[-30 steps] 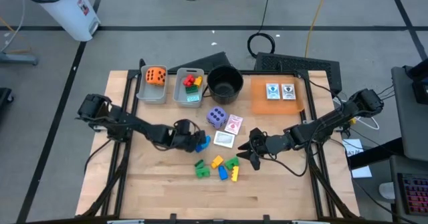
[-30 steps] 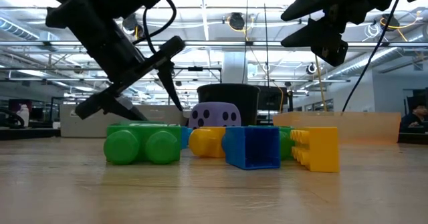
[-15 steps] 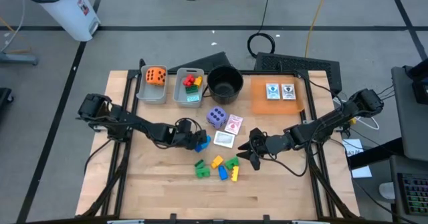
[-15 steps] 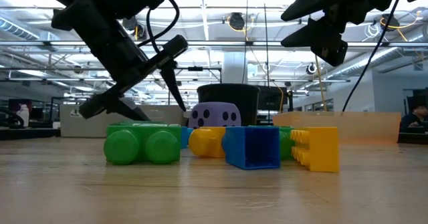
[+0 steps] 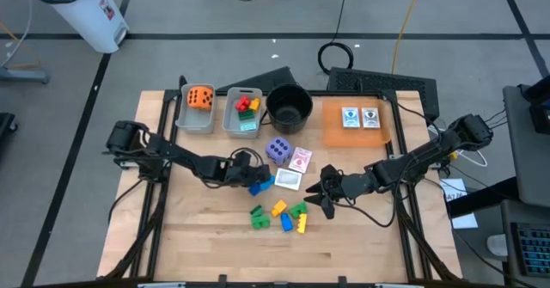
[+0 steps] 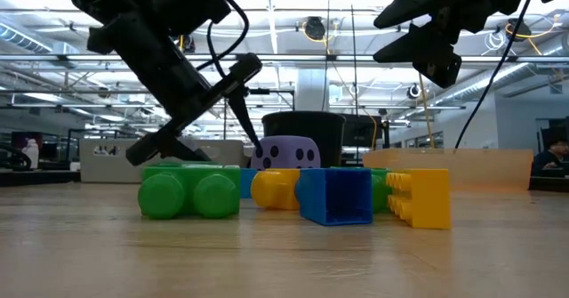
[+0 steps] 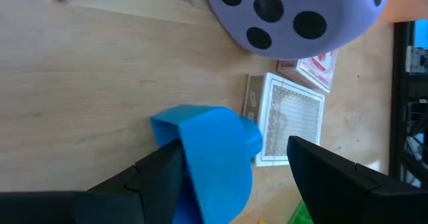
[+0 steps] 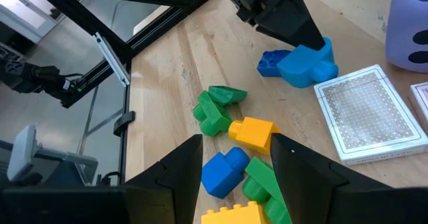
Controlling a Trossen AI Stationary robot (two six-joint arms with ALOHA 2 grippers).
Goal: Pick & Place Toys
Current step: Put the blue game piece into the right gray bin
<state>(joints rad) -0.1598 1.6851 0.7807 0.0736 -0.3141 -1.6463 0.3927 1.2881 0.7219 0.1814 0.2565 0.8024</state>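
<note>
Left arm's the only mover I see. Its left gripper has slid from the left part of the table toward the middle, with the light blue block still on the table below its fingers. That brings the purple die closer in front of the claw than before, and the picture card now sits just past the fingertips, nearly touching the block. From table height the gripper has shifted across toward the black pot, with one finger now crossing in front of the pot's edge. Jaw spacing looks the same throughout.
</note>
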